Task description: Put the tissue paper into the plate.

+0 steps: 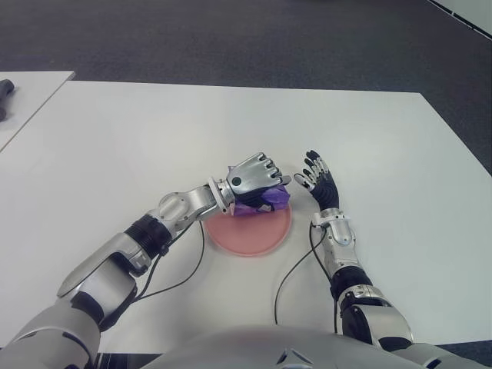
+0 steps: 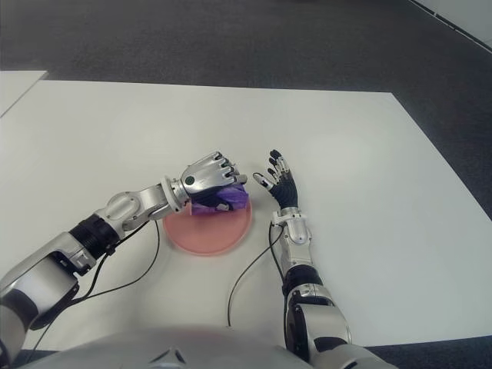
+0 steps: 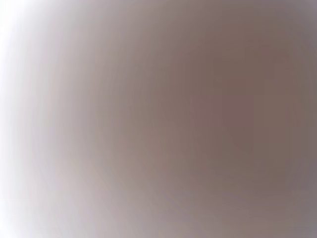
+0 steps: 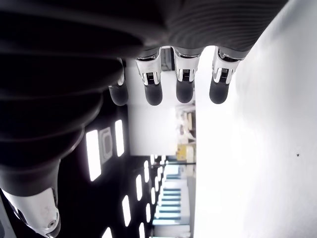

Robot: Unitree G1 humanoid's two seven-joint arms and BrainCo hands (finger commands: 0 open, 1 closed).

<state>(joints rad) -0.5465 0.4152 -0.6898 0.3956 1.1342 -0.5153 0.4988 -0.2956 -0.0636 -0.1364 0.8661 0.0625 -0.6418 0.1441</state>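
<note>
A pink round plate (image 1: 250, 231) lies on the white table (image 1: 154, 146) in front of me. Over its far edge my left hand (image 1: 257, 178) is curled around a crumpled purple tissue paper (image 1: 265, 201), which shows below and beside the fingers and hangs just above or on the plate. The left wrist view is a blank blur. Just right of the plate my right hand (image 1: 317, 175) stands upright with its fingers (image 4: 184, 89) spread and nothing in it.
A second white table (image 1: 23, 92) with a dark object (image 1: 4, 96) on it stands at the far left. Dark carpet (image 1: 246, 38) lies beyond the table. Black cables (image 1: 292, 273) run from my wrists across the near table.
</note>
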